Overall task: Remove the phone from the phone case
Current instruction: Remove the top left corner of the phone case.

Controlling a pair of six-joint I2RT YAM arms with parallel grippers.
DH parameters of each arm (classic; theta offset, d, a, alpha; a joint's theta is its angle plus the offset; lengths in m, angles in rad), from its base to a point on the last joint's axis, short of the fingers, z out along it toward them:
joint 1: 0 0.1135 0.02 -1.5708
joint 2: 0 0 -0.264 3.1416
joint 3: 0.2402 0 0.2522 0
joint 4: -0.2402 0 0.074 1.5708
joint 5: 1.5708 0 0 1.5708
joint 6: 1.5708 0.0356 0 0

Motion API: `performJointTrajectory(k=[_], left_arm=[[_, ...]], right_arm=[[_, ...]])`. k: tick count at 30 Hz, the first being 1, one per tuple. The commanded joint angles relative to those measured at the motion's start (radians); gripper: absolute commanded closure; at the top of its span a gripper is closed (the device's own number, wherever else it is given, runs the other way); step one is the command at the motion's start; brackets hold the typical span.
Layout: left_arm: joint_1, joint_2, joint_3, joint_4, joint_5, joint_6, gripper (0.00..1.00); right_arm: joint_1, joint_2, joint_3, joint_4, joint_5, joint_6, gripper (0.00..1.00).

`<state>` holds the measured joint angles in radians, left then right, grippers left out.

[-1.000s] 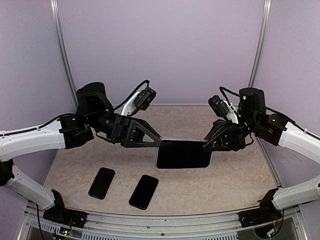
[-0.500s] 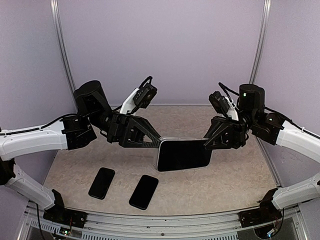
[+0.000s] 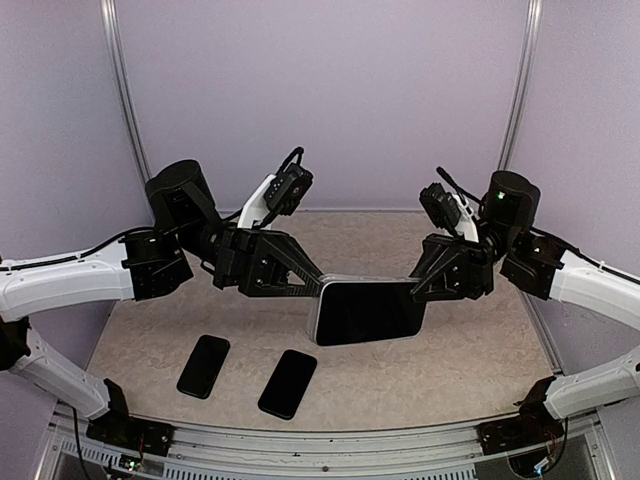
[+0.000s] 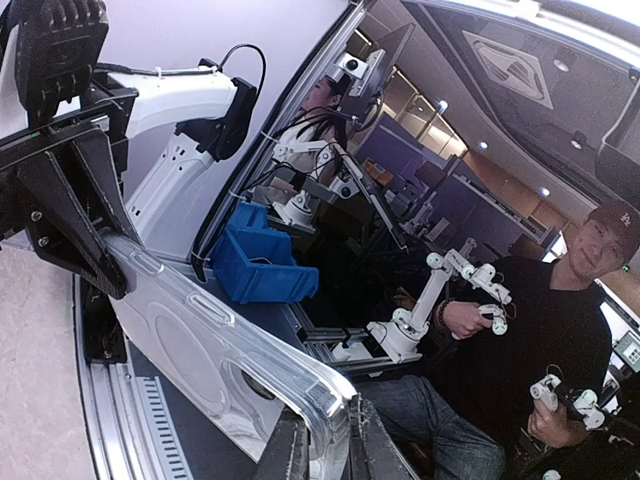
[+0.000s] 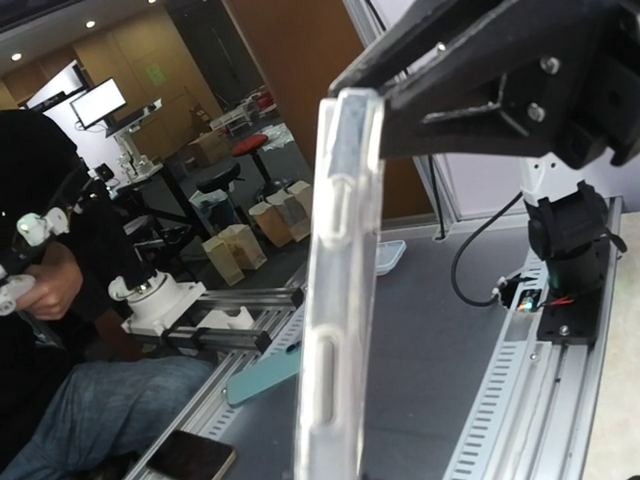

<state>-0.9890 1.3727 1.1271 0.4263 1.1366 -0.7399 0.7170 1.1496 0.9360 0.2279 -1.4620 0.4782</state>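
1. The phone case point(image 3: 319, 322) hangs in the air above the middle of the table point(image 3: 460, 350), stretched level between the two arms, long side running left to right.
2. The phone point(image 3: 368, 312) sits inside it: its dark face tips toward the near edge and fills the case's pale rim.
3. The left gripper point(image 3: 320, 287) is clamped on the case's left end. In the left wrist view its fingers point(image 4: 290, 455) pinch the clear rim between them.
4. The right gripper point(image 3: 413, 290) meets the case's right end, its tips closed onto that edge. The right wrist view shows the case edge-on, rising from the bottom of the frame; the right arm's own fingers do not show there.
5. Seen edge-on, the case is clear plastic with button cut-outs down its side, and the left gripper's black jaws bite its far end.
6. Lower down, a black phone point(image 3: 203, 366) lies flat on the table near the front edge, below the left arm.
7. A second black phone point(image 3: 288, 383) lies just beside it, to its right, in front of the case's left corner and lower than it.
8. Both arms reach inward from the sides, so their bulk flanks the case at each end; its front and screen stay open to view.
9. Beyond the table, the left wrist view catches a blue bin point(image 4: 262, 268).
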Motion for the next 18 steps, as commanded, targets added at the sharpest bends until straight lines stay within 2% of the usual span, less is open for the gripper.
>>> performJointTrajectory(k=[1,5,9,18], left_arm=[[0.042,0.048,-0.055,-0.094,-0.199,0.050,0.89],[0.073,0.030,-0.100,-0.082,-0.242,0.064,0.88],[0.085,0.020,-0.116,-0.101,-0.273,0.097,0.87],[0.090,0.017,-0.169,-0.043,-0.307,0.094,0.82]], right_arm=[[0.058,-0.058,0.018,0.182,-0.058,0.052,1.00],[0.058,-0.072,0.011,0.240,-0.040,0.117,1.00],[0.062,-0.078,-0.014,0.387,-0.035,0.242,1.00],[0.079,-0.068,-0.022,0.464,-0.040,0.321,1.00]])
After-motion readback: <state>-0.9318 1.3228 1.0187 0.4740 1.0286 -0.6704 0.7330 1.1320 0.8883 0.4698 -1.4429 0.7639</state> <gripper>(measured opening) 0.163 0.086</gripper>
